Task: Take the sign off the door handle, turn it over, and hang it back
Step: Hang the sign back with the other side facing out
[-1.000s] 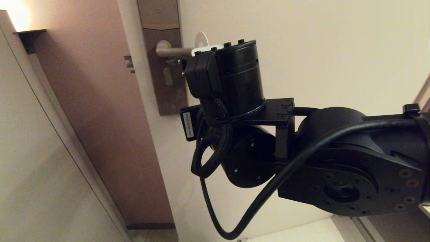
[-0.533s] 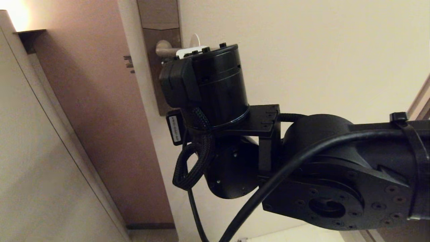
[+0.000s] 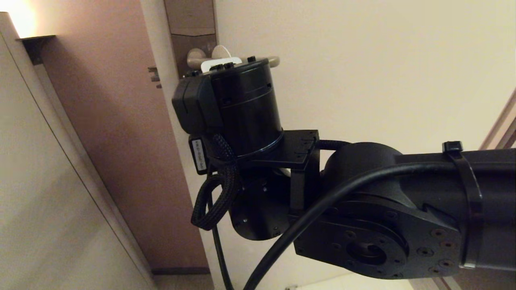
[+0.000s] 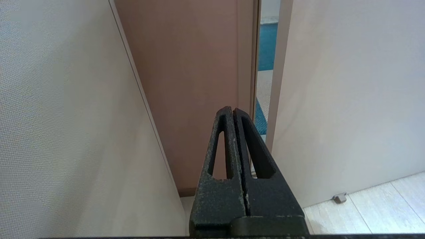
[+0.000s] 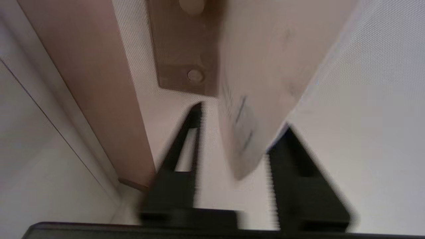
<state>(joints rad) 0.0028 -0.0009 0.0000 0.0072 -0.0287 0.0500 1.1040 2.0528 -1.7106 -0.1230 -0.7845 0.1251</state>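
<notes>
The sign (image 5: 265, 66) shows its white side and hangs down between the spread fingers of my right gripper (image 5: 243, 118), which is open. Its lower end is blurred, and one edge lies close to a finger (image 5: 298, 166). In the head view only the top of the sign's loop (image 3: 221, 51) shows, over the door handle (image 3: 194, 59) near the lock plate (image 3: 192, 24). The black right wrist (image 3: 242, 108) hides the rest of the sign and the fingers. My left gripper (image 4: 232, 111) is shut on nothing, low beside the door frame.
The door's edge with small dark latch bolts (image 3: 155, 76) lies left of the lock plate, beside the brown frame (image 3: 121, 141). The lock plate's lower end with a screw (image 5: 194, 75) sits just past the right fingers. A doorstop (image 4: 339, 198) sits on the floor.
My right wrist has moved left along the handle towards the lock plate, and the handle's free end now shows to its right. The sign's loop has slid left with it.
</notes>
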